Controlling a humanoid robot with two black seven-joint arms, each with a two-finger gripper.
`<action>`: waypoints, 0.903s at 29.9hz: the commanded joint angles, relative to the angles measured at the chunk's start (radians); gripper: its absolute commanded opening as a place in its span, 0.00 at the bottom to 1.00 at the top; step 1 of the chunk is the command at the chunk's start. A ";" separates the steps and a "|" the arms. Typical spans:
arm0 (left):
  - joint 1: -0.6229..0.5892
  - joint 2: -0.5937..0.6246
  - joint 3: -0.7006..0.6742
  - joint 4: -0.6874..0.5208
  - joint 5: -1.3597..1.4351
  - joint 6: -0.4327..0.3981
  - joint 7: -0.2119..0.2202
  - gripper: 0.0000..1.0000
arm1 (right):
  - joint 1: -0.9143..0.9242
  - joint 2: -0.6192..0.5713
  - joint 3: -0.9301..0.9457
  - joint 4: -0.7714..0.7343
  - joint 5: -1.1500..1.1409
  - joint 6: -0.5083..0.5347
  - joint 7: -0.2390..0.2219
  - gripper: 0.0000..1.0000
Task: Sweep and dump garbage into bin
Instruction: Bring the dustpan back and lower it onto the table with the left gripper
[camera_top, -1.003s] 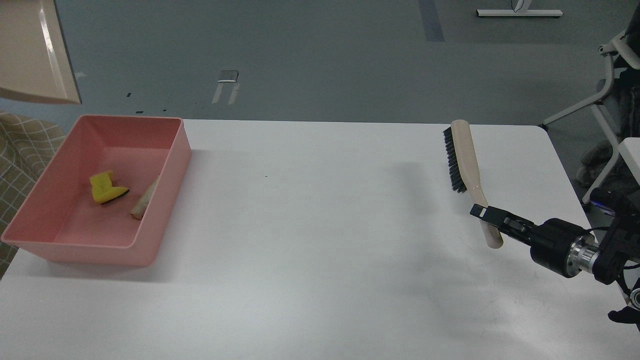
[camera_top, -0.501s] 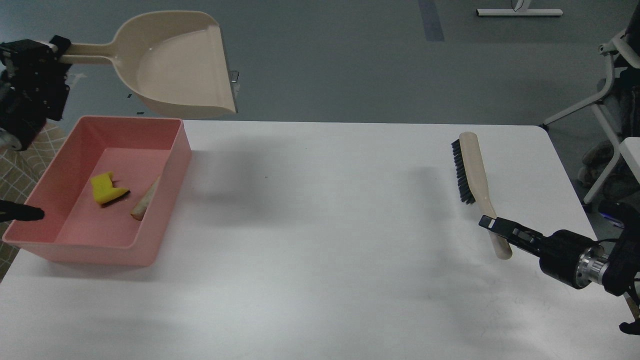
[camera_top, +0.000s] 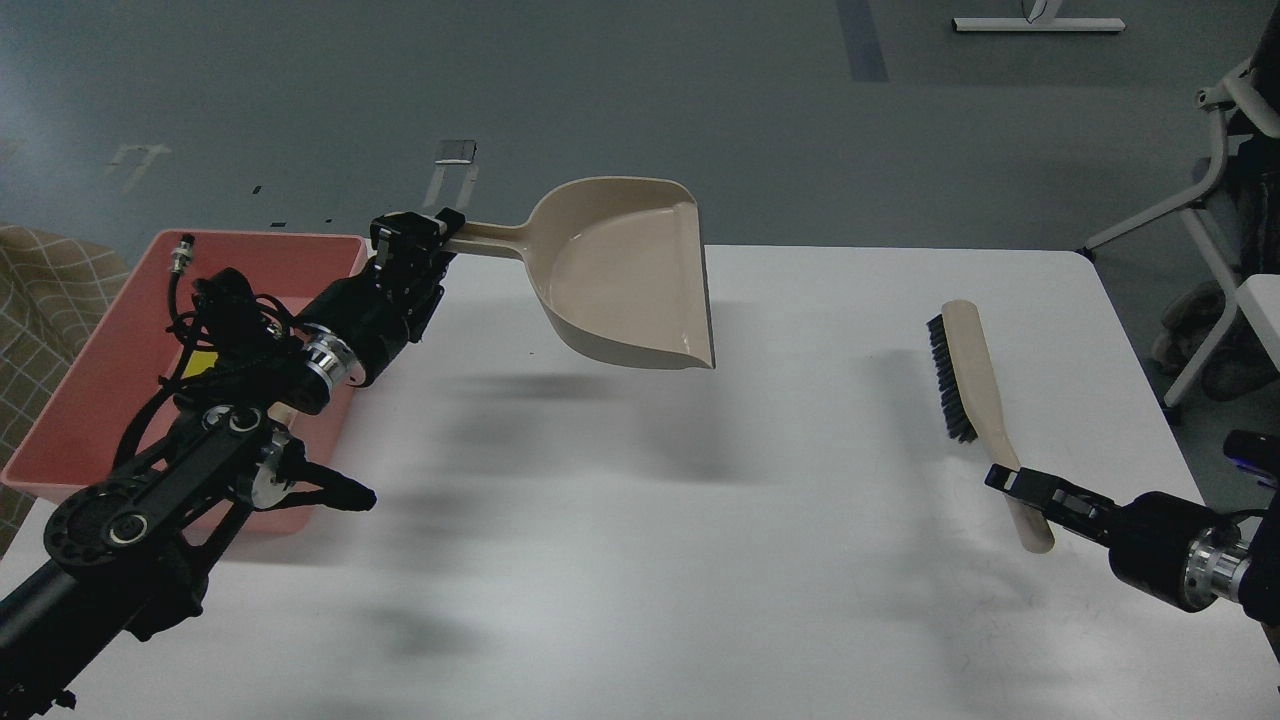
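The salmon-pink bin (camera_top: 95, 365) stands at the table's left edge, partly hidden by my left arm. A sliver of the yellow chunk (camera_top: 200, 362) shows inside it; the off-white stick is hidden behind the arm. My left gripper (camera_top: 412, 240) is shut on the handle of the beige dustpan (camera_top: 625, 275), holding it in the air above the table's back middle, mouth facing right. My right gripper (camera_top: 1012, 482) is shut on the handle end of the beige brush (camera_top: 968, 365) with black bristles, near the table's right side.
A white table (camera_top: 700, 560) carries everything. A white chair frame (camera_top: 1215, 190) stands off the table's right edge. A checked cloth (camera_top: 45, 290) lies left of the bin. Grey floor lies beyond the far edge.
My left arm has swung the dustpan right and down, from above the bin to over the table's middle. My right gripper has drawn the brush closer to me.
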 joint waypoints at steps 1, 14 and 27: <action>0.012 -0.050 0.014 0.000 0.040 0.022 0.000 0.00 | -0.003 -0.001 0.000 0.000 0.000 0.000 0.001 0.00; 0.039 -0.117 0.132 0.003 0.164 0.212 -0.041 0.00 | -0.004 -0.001 -0.001 0.003 0.002 0.004 0.001 0.00; 0.060 -0.120 0.130 0.003 0.166 0.212 -0.044 0.00 | -0.004 0.003 0.000 0.002 0.008 0.034 -0.010 0.27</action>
